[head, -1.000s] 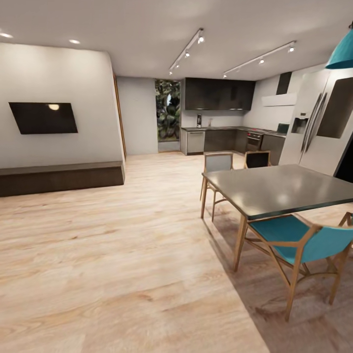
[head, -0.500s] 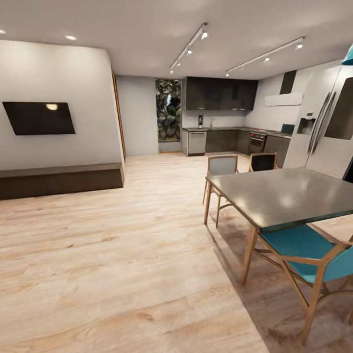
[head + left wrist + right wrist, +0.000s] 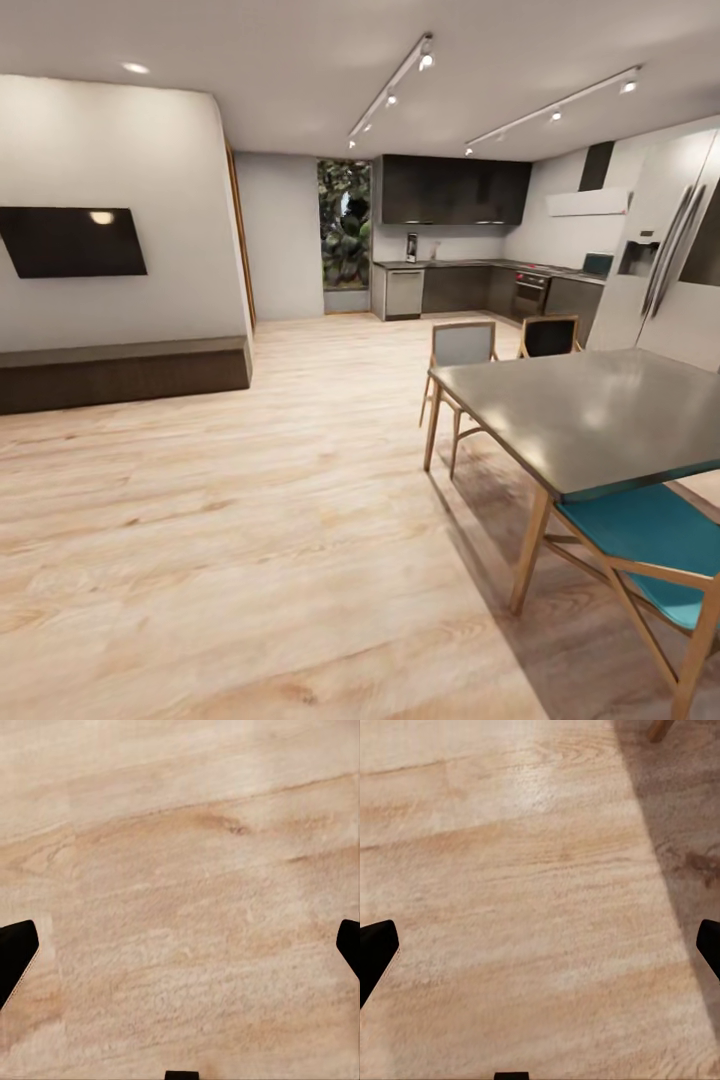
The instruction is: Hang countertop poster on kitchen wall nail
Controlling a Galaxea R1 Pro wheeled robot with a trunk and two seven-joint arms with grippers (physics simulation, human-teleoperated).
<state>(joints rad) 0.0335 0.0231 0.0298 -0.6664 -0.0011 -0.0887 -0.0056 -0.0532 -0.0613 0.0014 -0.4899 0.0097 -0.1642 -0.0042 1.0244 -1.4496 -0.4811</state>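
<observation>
The robot is in transit across an open living area, so the relation that matters is the bearing to the kitchen. The kitchen countertop (image 3: 470, 264) runs as a thin grey band in the upper middle-right of the head view, far across the wood floor (image 3: 250, 520) and well apart from both hands. Its long axis stretches left to right along the back wall, then bends toward the refrigerator (image 3: 665, 270) at the frame's right. The dark dining table (image 3: 590, 410) with its teal chair (image 3: 650, 540) sits between the robot and the right end of that run, so the clearer path looks to be through the open floor at centre.

The left hand (image 3: 180, 960) and right hand (image 3: 540, 960) both hang released, fingertips spread to the frame edges, nothing between them, pointing at bare floorboards. Neither arm is meaningfully nearer yet.

The poster cannot be picked out at this range, and no wall nail is discernible; a small upright appliance (image 3: 411, 247) stands on the kitchen countertop.
</observation>
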